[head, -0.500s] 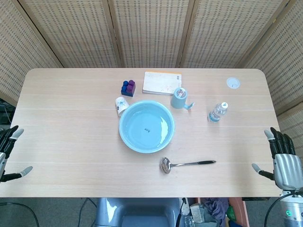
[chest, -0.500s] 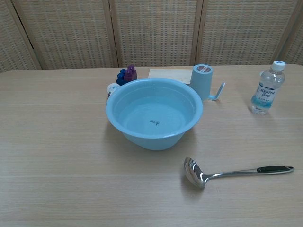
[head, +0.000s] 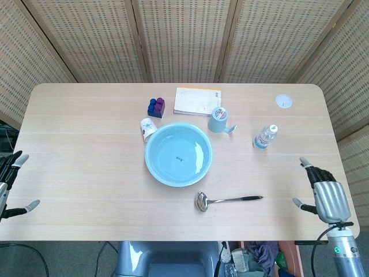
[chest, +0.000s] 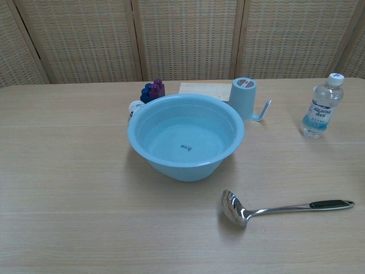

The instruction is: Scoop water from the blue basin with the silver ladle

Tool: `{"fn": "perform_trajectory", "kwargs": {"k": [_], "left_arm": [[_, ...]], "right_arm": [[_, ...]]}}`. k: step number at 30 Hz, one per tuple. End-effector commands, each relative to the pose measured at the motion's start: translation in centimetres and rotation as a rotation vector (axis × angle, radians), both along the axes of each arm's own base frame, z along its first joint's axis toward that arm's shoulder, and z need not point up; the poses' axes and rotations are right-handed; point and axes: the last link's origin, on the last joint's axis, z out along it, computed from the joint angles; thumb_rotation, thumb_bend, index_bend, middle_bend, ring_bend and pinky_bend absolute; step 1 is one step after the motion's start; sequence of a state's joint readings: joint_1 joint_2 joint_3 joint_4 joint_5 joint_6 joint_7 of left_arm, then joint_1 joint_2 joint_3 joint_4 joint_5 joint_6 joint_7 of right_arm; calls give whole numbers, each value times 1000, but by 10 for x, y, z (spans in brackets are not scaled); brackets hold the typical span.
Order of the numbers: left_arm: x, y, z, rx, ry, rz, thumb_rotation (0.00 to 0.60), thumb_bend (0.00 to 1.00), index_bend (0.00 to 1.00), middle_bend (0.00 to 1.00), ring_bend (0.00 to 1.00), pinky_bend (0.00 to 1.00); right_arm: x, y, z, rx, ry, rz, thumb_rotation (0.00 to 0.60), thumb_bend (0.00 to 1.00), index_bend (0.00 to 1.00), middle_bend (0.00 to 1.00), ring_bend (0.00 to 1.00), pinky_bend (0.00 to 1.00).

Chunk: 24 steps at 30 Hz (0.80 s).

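Observation:
The blue basin (head: 179,154) (chest: 186,136) holds water and stands mid-table. In front of it lies the silver ladle (head: 228,200) (chest: 274,208), bowl to the left and black-tipped handle pointing right. My right hand (head: 323,191) hovers open over the table's right edge, well right of the ladle handle, fingers apart and holding nothing. Only part of my left hand (head: 10,183) shows at the left edge of the head view, off the table, fingers spread and empty. Neither hand appears in the chest view.
Behind the basin are a small white cup (head: 148,128), blue and purple blocks (head: 156,107), a pale notebook (head: 197,101) and a light blue mug (head: 219,120). A water bottle (head: 264,137) stands to the right, a white lid (head: 283,101) farther back.
My right hand has moved left and forward, over the table's right edge, nearer the ladle handle. The left hand has barely shifted. The ladle and basin are unmoved.

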<state>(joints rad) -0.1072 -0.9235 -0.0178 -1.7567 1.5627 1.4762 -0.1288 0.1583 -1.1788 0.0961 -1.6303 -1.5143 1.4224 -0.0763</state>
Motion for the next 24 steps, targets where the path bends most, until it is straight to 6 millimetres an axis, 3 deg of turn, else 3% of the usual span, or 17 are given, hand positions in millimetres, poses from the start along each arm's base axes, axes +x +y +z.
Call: {"fn": "perform_trajectory", "kwargs": {"k": [1, 4, 7, 15, 21, 24], "left_arm": [[1, 5, -1, 0, -3, 14, 600, 0, 0, 0, 0, 0], [1, 7, -1, 7, -8, 24, 600, 0, 0, 0, 0, 0], [0, 8, 1, 18, -9, 36, 600, 0, 0, 0, 0, 0], [-3, 12, 1, 42, 5, 72, 600, 0, 0, 0, 0, 0], [-3, 15, 1, 48, 15, 89, 600, 0, 0, 0, 0, 0], [-3, 17, -2, 38, 19, 94, 600, 0, 0, 0, 0, 0]], "right_arm": [[33, -30, -26, 153, -29, 111, 600, 0, 22, 733, 853, 998], [41, -38, -36, 198, -52, 108, 600, 2, 202, 860, 950, 1000], [47, -45, -54, 286, -66, 63, 600, 32, 288, 921, 995, 1000], [59, -58, -100, 391, 9, -70, 600, 144, 319, 948, 1000, 1000], [60, -60, -119, 383, -8, -156, 600, 204, 453, 948, 1000, 1000], [59, -58, -133, 393, -4, -187, 600, 261, 473, 948, 1000, 1000]]}}
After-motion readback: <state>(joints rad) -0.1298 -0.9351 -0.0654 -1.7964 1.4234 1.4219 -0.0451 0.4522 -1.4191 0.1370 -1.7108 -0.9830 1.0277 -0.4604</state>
